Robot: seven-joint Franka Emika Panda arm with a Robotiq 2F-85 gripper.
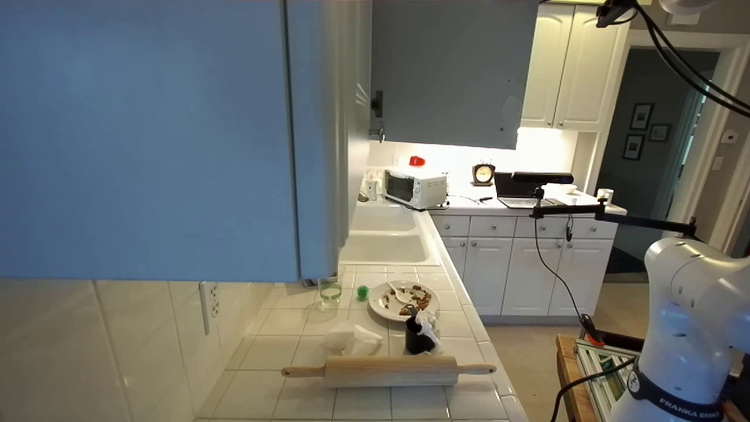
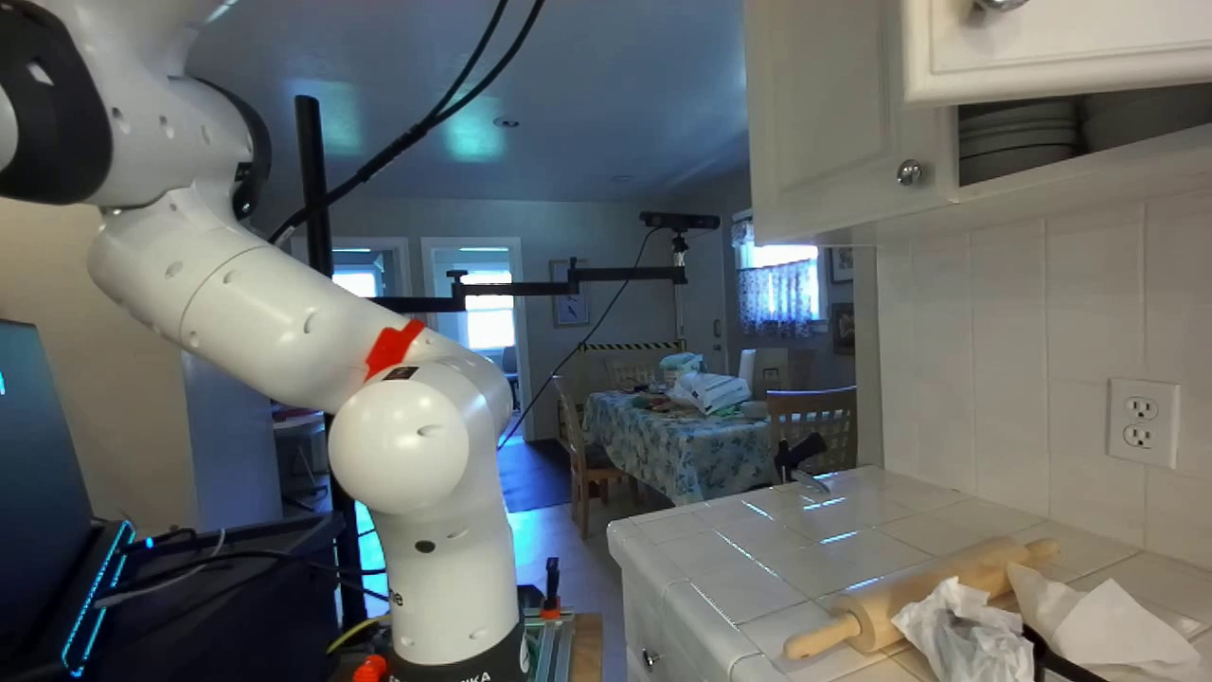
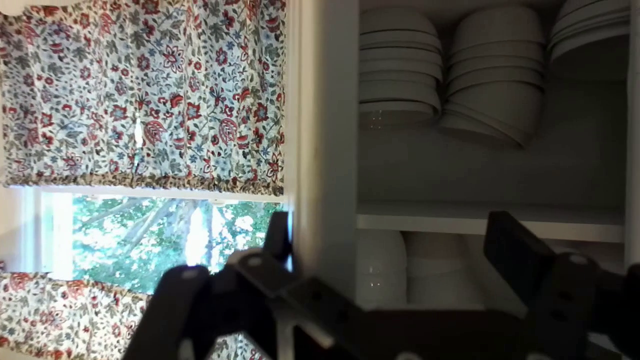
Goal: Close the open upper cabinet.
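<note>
The upper cabinet's door stands open. In an exterior view its plain grey back face (image 1: 451, 70) juts out over the counter. In an exterior view its white panelled front (image 2: 1070, 52) with a knob shows at the top right. The cabinet's neighbouring door (image 2: 833, 114) is shut, and stacked dishes (image 2: 1018, 142) show in the gap. The wrist view appears upside down; the door (image 3: 330, 125) seems seen edge-on as a blurred upright strip beside shelves of bowls (image 3: 492, 70). My gripper (image 3: 389, 222) is open, one finger on each side of this strip. Neither exterior view shows it.
A large pale-blue panel (image 1: 146, 140) fills the near left. Below are a tiled counter (image 1: 363, 404), a rolling pin (image 1: 389, 372), a plate of food (image 1: 375, 308) and a sink (image 1: 381, 249). Arched-panel doors (image 1: 562, 70) hang behind. The white robot arm (image 2: 256, 313) stands off the counter.
</note>
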